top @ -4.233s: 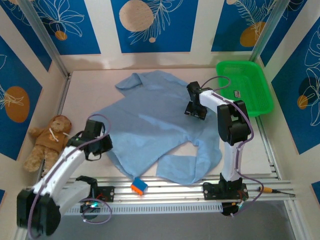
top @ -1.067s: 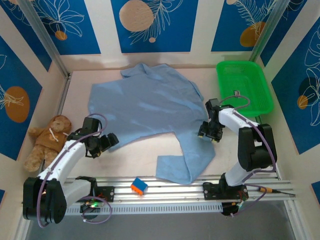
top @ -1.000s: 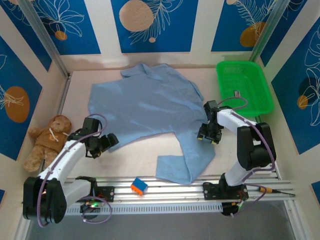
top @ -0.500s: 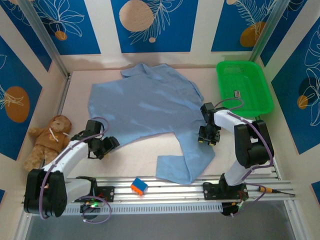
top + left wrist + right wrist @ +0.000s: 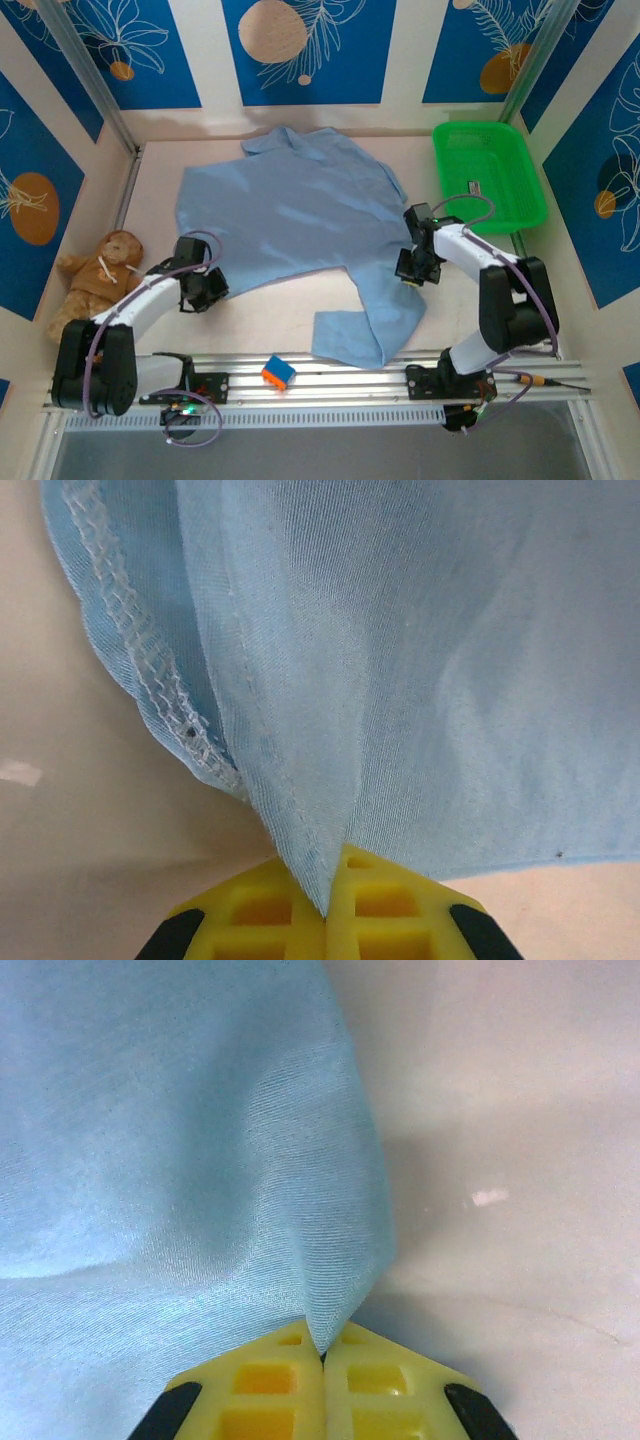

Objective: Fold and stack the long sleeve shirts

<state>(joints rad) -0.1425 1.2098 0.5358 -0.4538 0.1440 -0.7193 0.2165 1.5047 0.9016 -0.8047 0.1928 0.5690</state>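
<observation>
A light blue long sleeve shirt (image 5: 290,215) lies spread over the middle of the table, collar toward the right, one sleeve trailing to the front right. My left gripper (image 5: 212,285) is shut on the shirt's front left hem; in the left wrist view the stitched hem (image 5: 300,810) runs down between the yellow fingers (image 5: 255,915). My right gripper (image 5: 410,272) is shut on the shirt's right edge; in the right wrist view a fold of the cloth (image 5: 330,1300) is pinched between the yellow fingers (image 5: 385,1385).
A green plastic basket (image 5: 490,175) stands at the back right. A teddy bear (image 5: 95,280) lies at the left wall. An orange and blue block (image 5: 279,373) rests on the front rail. Bare tabletop (image 5: 300,310) shows in front of the shirt.
Both grippers have closed on the shirt's edges over the last second. The left gripper moved slightly in toward the hem; the right came toward the front over the last few seconds. The shirt's front left part lies farther back than a few seconds ago.
</observation>
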